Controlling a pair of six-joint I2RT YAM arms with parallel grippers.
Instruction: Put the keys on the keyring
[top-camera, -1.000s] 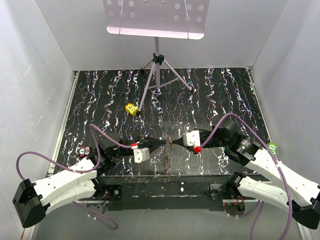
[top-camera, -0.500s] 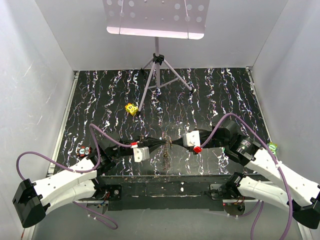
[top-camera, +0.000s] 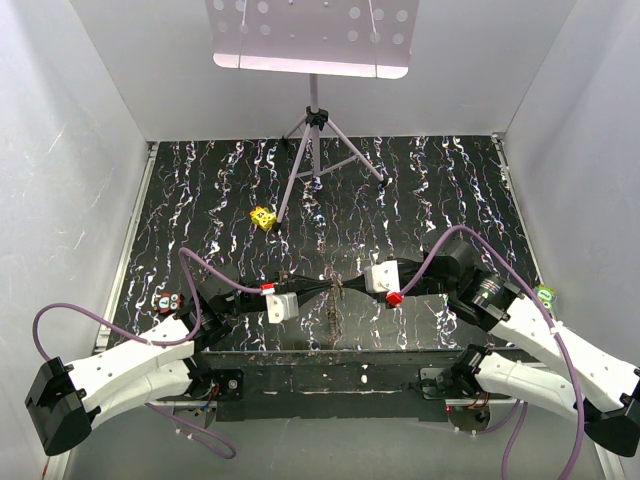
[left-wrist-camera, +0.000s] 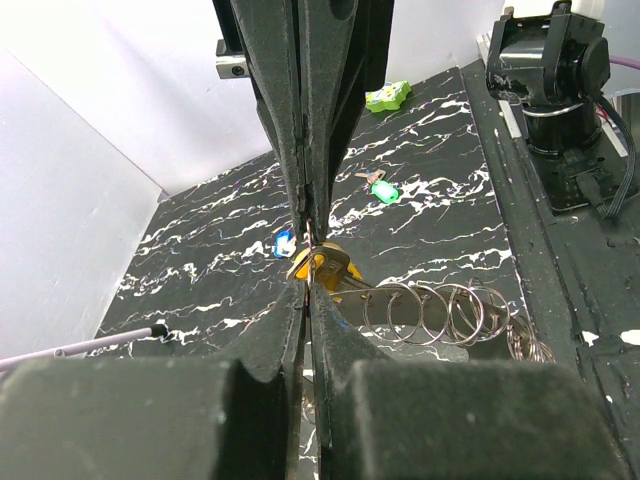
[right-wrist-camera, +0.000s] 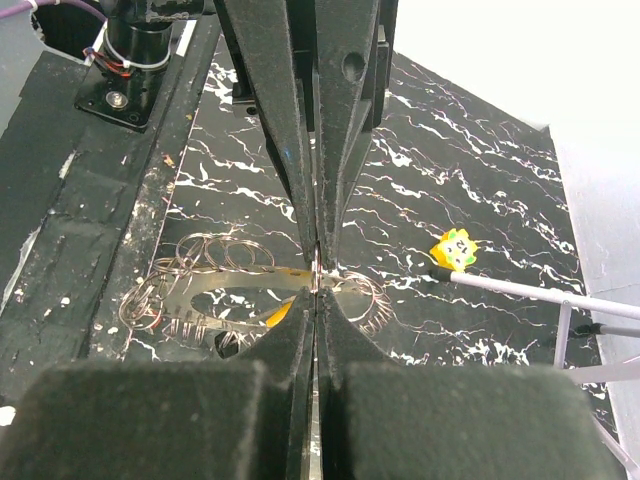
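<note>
My two grippers meet tip to tip over the near middle of the mat. The left gripper (top-camera: 325, 288) (left-wrist-camera: 307, 288) is shut, with an orange-headed key (left-wrist-camera: 322, 264) at its tips. The right gripper (top-camera: 346, 285) (right-wrist-camera: 317, 292) is shut on the thin band of the keyring (right-wrist-camera: 225, 283), a flat metal ring fringed with several small wire loops. The keyring hangs edge-on below the tips in the top view (top-camera: 332, 318). The orange key head (right-wrist-camera: 281, 314) shows under the band. A blue key (left-wrist-camera: 283, 241) and a green key (left-wrist-camera: 383, 189) lie on the mat beyond.
A yellow dotted cube (top-camera: 263, 217) lies at mid-left by a tripod stand (top-camera: 315, 150). Small red things (top-camera: 168, 300) sit at the mat's left edge. A green thing (top-camera: 546, 295) sits at the right edge. White walls close in three sides.
Both grippers have stayed in place, still tip to tip. The keyring between them has swung and now shows as a longer upright line.
</note>
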